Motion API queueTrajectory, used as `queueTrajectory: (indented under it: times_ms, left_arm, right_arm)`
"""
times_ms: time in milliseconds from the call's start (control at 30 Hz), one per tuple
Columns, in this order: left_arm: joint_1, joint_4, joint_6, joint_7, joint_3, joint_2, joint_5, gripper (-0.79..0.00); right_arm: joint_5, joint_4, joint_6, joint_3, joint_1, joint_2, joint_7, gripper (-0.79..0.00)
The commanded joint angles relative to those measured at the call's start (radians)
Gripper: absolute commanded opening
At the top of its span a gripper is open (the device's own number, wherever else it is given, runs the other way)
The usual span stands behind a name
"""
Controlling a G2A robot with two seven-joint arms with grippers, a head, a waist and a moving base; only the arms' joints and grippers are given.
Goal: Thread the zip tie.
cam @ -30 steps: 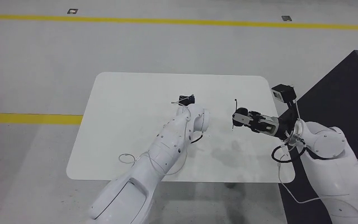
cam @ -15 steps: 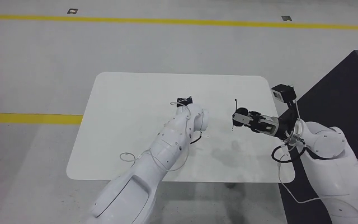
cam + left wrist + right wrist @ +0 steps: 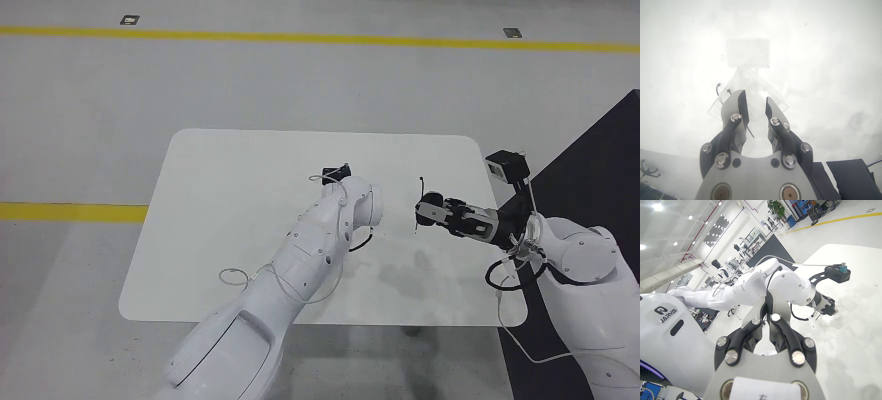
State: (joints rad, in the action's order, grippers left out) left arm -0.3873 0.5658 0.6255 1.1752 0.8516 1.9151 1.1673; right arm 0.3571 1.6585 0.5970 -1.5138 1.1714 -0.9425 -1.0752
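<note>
Right over the clear plastic piece (image 3: 775, 91) on the table (image 3: 220, 240) hangs the left gripper (image 3: 755, 95). Its fingers are partly open above the piece, lined up, to my eye, to steady it or to pick something off it. A thin black strip (image 3: 750, 131) shows at the clear piece's edge beside one finger; I cannot tell whether it is a second tie. Well apart from the clear piece, on the right arm's side, the right gripper (image 3: 421, 212) is pressed together on the zip tie (image 3: 420, 190). Both ends stick out past the fingers, probably so a free end can be fed through once the two meet.
</note>
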Motion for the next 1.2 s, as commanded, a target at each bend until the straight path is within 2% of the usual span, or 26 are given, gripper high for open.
queueTrajectory:
  times_ms: [0,67,233,733,833,1033,1167]
  left_arm:
    - [0.002,-0.001,0.030,-0.011,0.010,0.000,0.003,-0.631]
    - [0.011,-0.019,0.064,-0.044,0.033,0.001,-0.003,-0.785]
    - [0.047,-0.093,0.113,-0.094,0.067,0.017,-0.019,-0.785]
    - [0.041,-0.115,0.118,-0.099,0.071,0.025,-0.027,-0.785]
    - [0.068,-0.186,0.118,-0.099,0.080,0.042,-0.059,-0.785]
    - [0.190,-0.397,0.139,-0.119,0.093,0.103,-0.139,-0.785]
    - [0.250,-0.478,0.166,-0.147,0.087,0.121,-0.223,-0.785]
  right_arm:
    - [0.000,0.000,0.000,0.000,0.000,0.000,0.000,-0.785]
    - [0.000,0.000,0.000,0.000,0.000,0.000,0.000,-0.785]
    - [0.000,0.000,0.000,0.000,0.000,0.000,0.000,-0.785]
    - [0.000,0.000,0.000,0.000,0.000,0.000,0.000,-0.785]
    - [0.000,0.000,0.000,0.000,0.000,0.000,0.000,-0.785]
    - [0.000,0.000,0.000,0.000,0.000,0.000,0.000,-0.785]
    - [0.000,0.000,0.000,0.000,0.000,0.000,0.000,-0.785]
